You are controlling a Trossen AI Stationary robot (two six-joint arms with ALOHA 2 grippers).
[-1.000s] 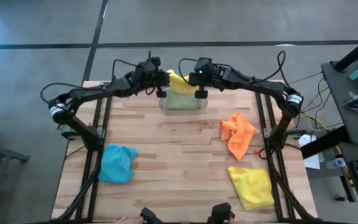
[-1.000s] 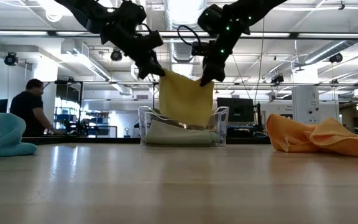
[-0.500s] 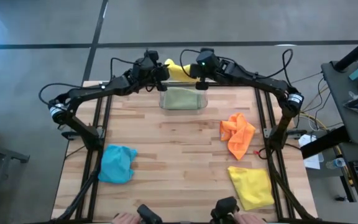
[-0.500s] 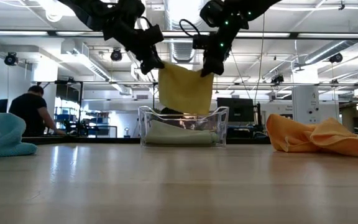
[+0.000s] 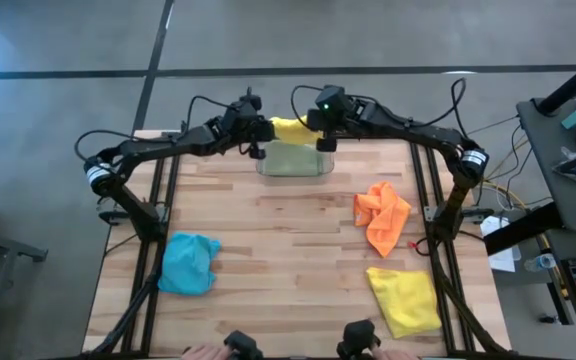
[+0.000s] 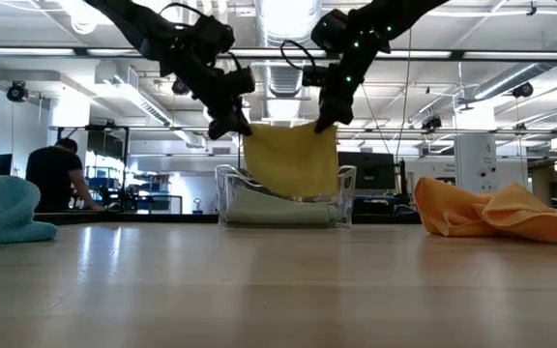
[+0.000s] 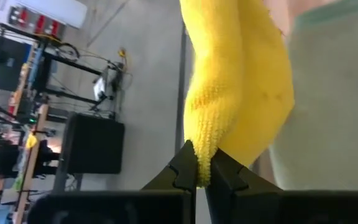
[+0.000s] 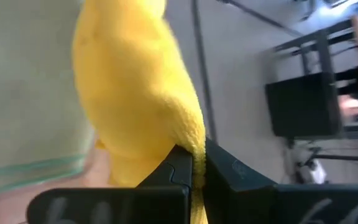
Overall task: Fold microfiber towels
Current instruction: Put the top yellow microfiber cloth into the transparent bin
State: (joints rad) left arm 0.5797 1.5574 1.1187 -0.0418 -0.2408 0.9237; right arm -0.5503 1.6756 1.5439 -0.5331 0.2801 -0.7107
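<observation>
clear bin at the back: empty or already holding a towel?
Holding one: a pale green towel lies in the clear bin; the yellow towel hangs into it from both shut grippers.

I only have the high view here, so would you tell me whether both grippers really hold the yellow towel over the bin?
Observer: Yes. In the left wrist view the left gripper is shut on the held yellow towel at its edge.
Operator: And the right one, if you would?
Observer: The right gripper is shut on the same towel's edge.
Operator: Thank you. How does the towel hang relative to the bin?
Observer: In the low view it hangs spread between the two grippers, its lower part dipping behind the front wall of the clear bin.
Operator: Is the bin holding anything?
Observer: A pale green towel lies flat inside.
</observation>
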